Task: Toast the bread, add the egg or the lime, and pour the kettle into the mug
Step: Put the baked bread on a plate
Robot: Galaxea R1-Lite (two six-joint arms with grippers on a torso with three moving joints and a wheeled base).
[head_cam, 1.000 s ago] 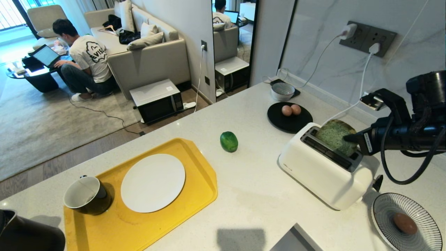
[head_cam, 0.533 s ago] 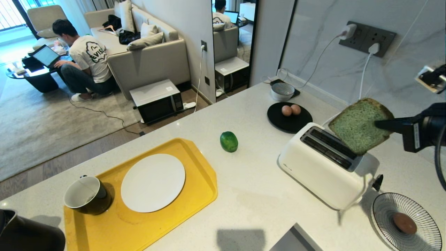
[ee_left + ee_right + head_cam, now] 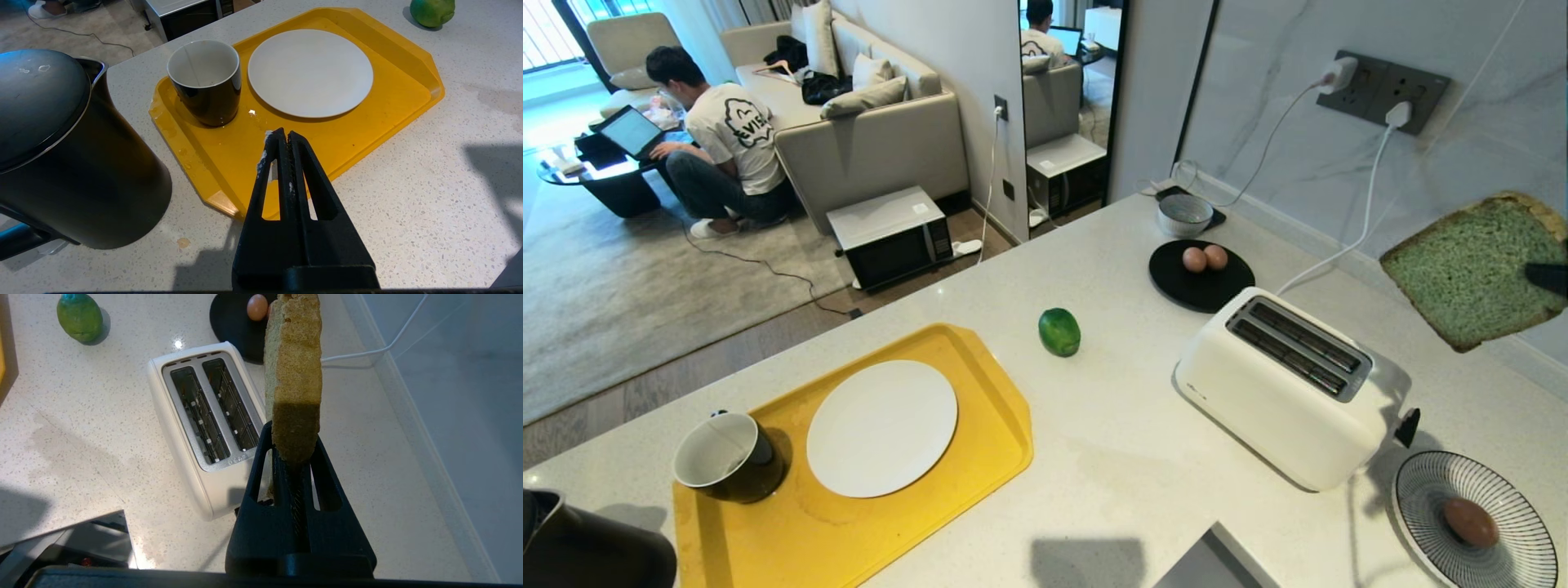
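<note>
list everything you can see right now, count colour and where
bread: 1, pale green with brown crust, in the air right of the toaster, held
toaster: 1, white, on the counter, both slots empty
eggs: 2, pinkish-brown, on the black plate behind the toaster
egg: 1, brown, on the striped plate
lime: 1, green, on bare counter
tray: 1, yellow
white plate: 1, on the tray
mug: 1, black, white inside, on the tray's corner
kettle: 1, black, beside the tray
bowl: 1, pale, by the wall
person: 1, white shirt, sitting on the floor
left tool: shut, empty, over the tray's edge
right tool: shut on the bread
</note>
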